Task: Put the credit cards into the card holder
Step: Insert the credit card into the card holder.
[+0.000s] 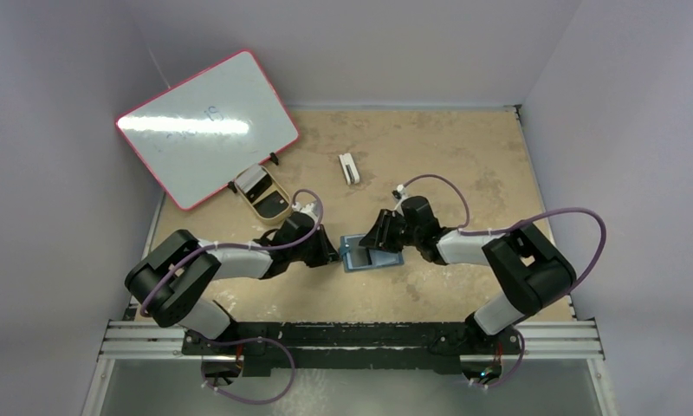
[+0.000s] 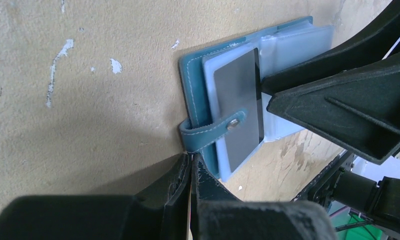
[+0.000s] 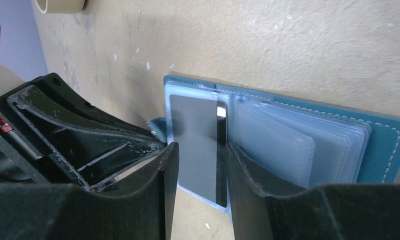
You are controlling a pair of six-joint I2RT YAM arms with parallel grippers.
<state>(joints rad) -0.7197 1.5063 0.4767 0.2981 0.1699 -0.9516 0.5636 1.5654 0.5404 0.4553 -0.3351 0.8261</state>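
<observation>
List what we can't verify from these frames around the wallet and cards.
- Top view: card holder partly covered by right gripper; card not readable.
- Left wrist: left gripper is shut at the strap; whether it pinches the strap is hidden.
- Right wrist: dark card bottom edge visible between right gripper's fingers; seating depth unclear.
- Tan tray: contents too small.
</observation>
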